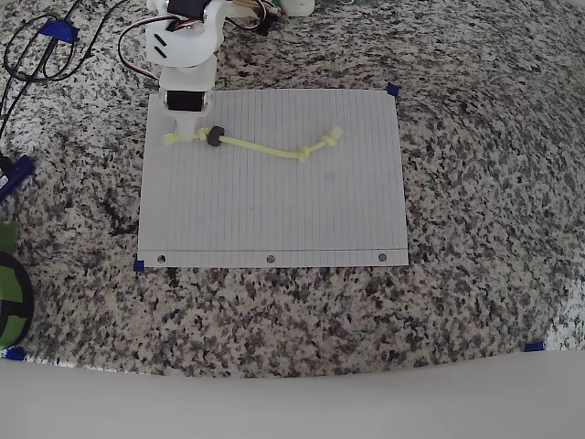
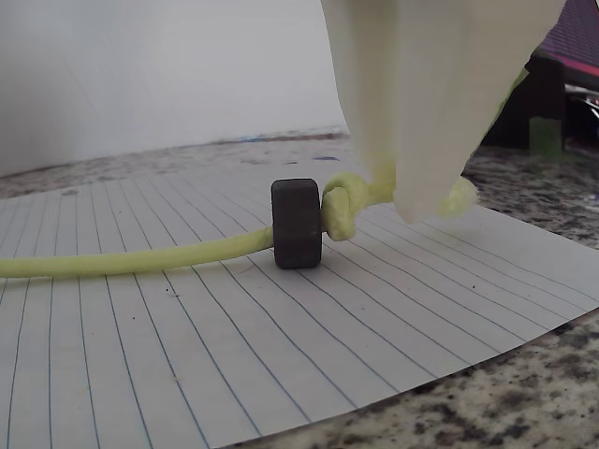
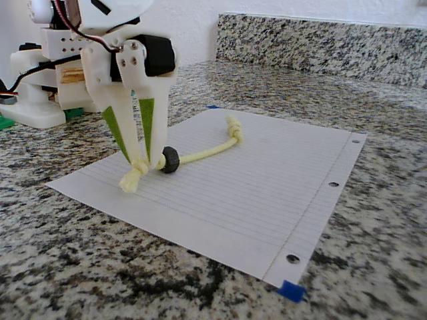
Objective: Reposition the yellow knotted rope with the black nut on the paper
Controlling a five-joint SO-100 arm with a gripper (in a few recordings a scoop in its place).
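Observation:
The pale yellow knotted rope point(image 1: 265, 148) lies across the upper part of the white lined paper point(image 1: 274, 210), running from upper left to a knot at the right. The black nut point(image 1: 216, 137) sits on the cord near its left end. My gripper point(image 1: 187, 133) comes straight down over that left end. In the fixed view its fingertips point(image 3: 143, 160) meet on the cord between the end knot and the nut point(image 3: 170, 159). The wrist view has the nut point(image 2: 297, 223) upright on the paper point(image 2: 187, 355), a knot against it, and the rope point(image 2: 140, 260) trailing off to the left.
The paper is held by blue tape point(image 3: 291, 291) at its corners on a speckled granite counter point(image 1: 475, 229). Black cables point(image 1: 37, 55) lie at the upper left, a green object point(image 1: 9, 283) at the left edge. The arm's base point(image 3: 40, 87) stands behind the paper.

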